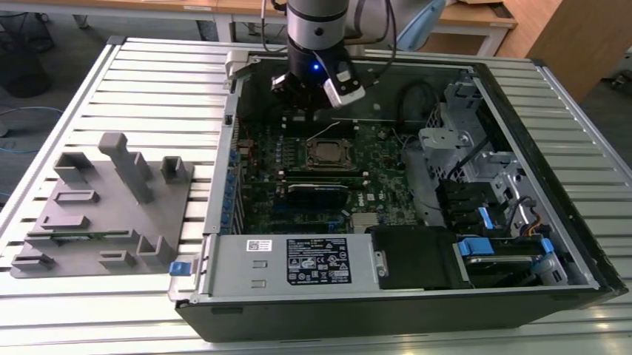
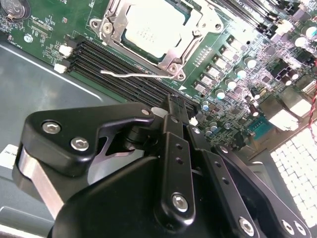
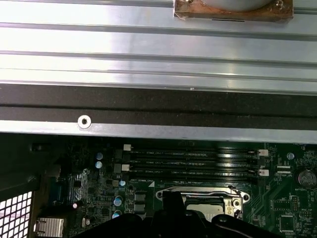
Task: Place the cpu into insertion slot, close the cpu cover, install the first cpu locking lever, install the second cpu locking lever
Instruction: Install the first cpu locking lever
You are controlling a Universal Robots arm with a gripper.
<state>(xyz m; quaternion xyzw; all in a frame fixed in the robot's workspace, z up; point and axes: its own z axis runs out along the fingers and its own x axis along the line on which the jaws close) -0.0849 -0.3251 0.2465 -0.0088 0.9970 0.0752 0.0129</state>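
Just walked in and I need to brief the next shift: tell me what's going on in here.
A robot arm is working inside an open computer case. Its end effector hovers just above the motherboard, beside the insertion slot. The cpu sits in the slot and the cpu cover looks lowered over it. One thin locking lever juts out along the socket's edge, apparently not latched.
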